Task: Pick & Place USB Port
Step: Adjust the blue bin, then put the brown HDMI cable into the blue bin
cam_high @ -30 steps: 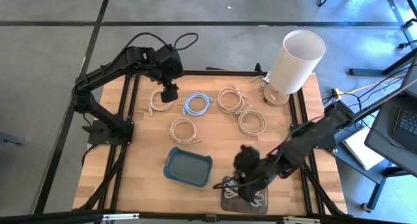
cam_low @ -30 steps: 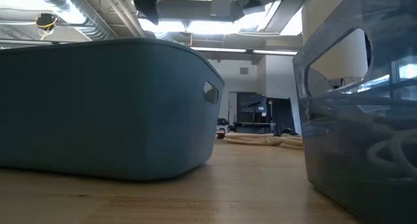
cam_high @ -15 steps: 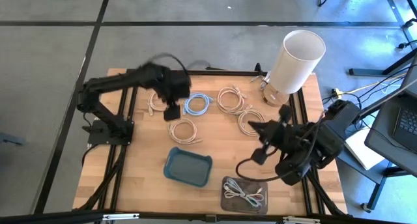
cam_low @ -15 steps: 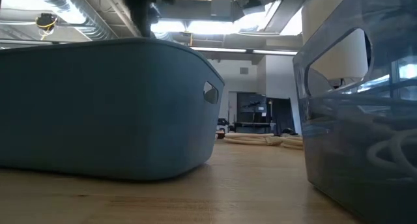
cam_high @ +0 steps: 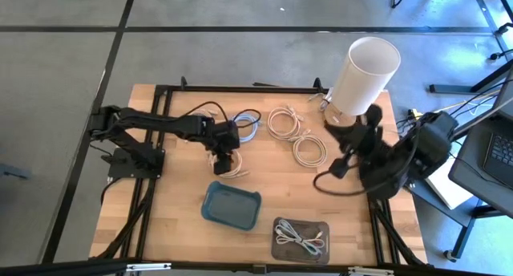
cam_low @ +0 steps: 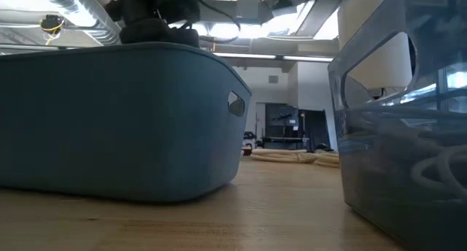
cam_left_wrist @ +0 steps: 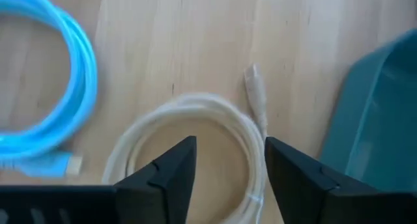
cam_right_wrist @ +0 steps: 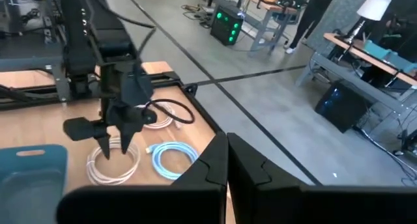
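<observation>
High view: my left gripper hangs over a cream cable coil.
Its jaws stand open; my right gripper, raised, is closed and empty.

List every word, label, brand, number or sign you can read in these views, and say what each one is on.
None can be read in any view.
The teal bin, clear bin, white cylinder, cream cable coil and blue cable coil show no print.
Green lights on a box in the room form no legible characters.
</observation>
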{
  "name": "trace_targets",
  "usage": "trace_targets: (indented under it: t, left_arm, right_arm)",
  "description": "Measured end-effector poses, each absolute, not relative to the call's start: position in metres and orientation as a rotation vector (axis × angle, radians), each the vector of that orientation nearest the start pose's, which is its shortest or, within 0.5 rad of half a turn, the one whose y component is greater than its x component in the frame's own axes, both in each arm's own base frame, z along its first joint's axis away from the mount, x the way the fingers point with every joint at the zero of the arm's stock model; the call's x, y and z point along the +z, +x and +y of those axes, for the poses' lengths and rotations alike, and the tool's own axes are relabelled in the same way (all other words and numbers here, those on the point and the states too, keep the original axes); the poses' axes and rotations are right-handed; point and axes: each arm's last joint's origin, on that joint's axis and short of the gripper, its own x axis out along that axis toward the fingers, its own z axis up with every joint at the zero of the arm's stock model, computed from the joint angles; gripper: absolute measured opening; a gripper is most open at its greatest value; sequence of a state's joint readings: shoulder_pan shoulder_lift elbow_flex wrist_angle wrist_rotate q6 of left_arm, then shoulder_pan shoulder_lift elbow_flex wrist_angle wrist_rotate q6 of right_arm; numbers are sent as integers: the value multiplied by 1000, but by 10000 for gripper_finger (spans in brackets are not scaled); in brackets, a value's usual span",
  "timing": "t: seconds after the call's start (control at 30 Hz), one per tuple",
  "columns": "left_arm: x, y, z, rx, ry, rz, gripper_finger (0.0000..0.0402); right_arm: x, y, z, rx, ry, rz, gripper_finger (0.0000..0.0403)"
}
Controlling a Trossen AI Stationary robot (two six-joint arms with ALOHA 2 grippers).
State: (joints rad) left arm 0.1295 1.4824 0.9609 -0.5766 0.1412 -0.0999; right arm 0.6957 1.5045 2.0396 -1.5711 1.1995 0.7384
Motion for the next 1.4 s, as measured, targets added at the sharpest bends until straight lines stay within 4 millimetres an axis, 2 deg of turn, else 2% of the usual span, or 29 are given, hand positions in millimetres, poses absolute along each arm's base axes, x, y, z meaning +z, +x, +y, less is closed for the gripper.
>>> trace_targets:
  t: [0.2,0.37,0.47,0.77,1.03,1.1,1.2,1.27,1.4]
  left_arm:
    - [198,280,23,20,-257,1132,152]
    - [174,283,1,-27,-307,1164,144]
    - [167,285,-16,-72,-343,1183,143]
    - [149,300,-73,-163,-407,1127,143]
    - [141,302,-93,-154,-477,1123,143]
    - [145,301,-91,-147,-484,1119,143]
    - [164,297,-73,-106,-465,1146,143]
    - [186,293,-58,-60,-431,1150,143]
    - [236,274,-26,70,-306,1117,143]
  right_arm:
    - [492,165,101,-607,-160,378,1]
    - [500,151,89,-617,-163,347,0]
    - [502,146,85,-649,-173,315,0]
    - [503,149,78,-681,-177,331,0]
    - [501,153,75,-668,-176,374,0]
    - [500,154,75,-658,-171,383,0]
    - [500,154,76,-644,-163,394,0]
    - [500,154,76,-638,-160,399,0]
    - [500,154,76,-636,-154,399,0]
